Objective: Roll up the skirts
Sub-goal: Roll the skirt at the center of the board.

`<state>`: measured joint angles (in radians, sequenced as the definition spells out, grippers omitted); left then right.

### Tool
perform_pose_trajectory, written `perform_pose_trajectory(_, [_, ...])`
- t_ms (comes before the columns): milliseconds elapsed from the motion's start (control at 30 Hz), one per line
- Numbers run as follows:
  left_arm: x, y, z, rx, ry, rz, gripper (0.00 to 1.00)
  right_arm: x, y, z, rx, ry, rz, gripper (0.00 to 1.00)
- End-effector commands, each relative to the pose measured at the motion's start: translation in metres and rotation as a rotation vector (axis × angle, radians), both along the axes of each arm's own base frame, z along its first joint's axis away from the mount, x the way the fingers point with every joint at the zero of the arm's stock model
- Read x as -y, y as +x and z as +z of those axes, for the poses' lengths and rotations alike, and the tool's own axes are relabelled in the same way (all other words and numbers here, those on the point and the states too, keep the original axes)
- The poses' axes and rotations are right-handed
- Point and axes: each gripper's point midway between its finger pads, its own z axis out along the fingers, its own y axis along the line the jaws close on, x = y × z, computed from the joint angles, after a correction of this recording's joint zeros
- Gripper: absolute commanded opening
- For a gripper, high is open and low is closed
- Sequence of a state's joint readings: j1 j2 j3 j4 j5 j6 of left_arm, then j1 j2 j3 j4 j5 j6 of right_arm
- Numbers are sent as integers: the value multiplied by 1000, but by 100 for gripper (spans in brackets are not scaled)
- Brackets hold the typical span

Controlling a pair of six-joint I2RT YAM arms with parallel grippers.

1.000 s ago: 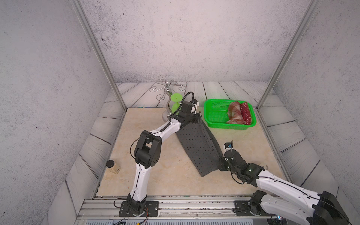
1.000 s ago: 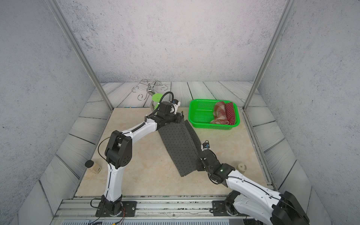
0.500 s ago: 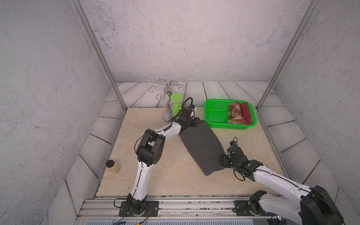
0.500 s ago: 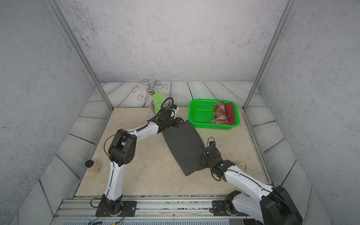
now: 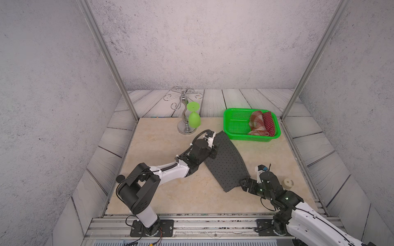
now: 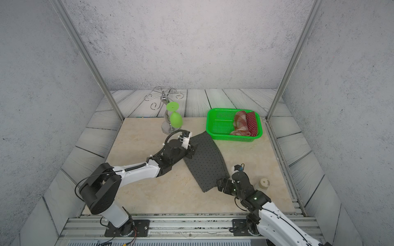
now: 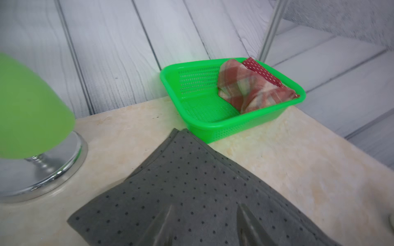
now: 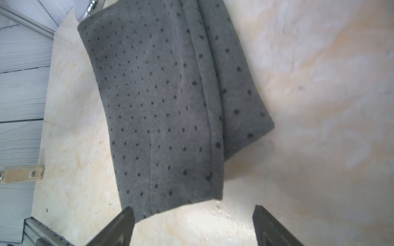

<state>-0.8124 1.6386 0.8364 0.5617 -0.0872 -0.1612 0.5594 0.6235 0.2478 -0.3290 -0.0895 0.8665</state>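
Observation:
The dark grey skirt with black dots lies flat on the table, folded lengthwise, its far end near the basket. My left gripper hovers open over the skirt's far left edge, with nothing pinched between its fingers. My right gripper stands wide open at the near end of the skirt, holding nothing. The red-brown plaid skirt and the dark red white-dotted skirt lie rolled in the green basket.
A chrome stand with a green glass hanging on it rises just beyond the left gripper. A small beige spool sits right of the right gripper. A small beige jar lies by the left table edge.
Both grippers have opened and let go of the grey skirt. The skirt, held stretched between them a second ago, has dropped flat on the table. The left arm has drawn back.

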Motion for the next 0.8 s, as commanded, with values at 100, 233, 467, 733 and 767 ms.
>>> perform_pose_trajectory(100, [-9,-49,8,279,38,-22,51,-5,1,-10,-70,84,-75,91])
perform_pose_trajectory(233, [-7,-93,-6,372,120,-108,51,-15,15,-16,-92,105,-95,90])
perform_pose_trajectory(467, [20,-166,-30,554,246,-355,51,-24,39,-25,-103,106,-125,68])
perform_pose_trajectory(733, [60,-227,-106,833,599,-626,52,-26,54,-10,-55,61,-96,13])
perform_pose_trajectory(767, [60,-231,-112,828,602,-651,52,-27,55,-8,-54,62,-88,7])
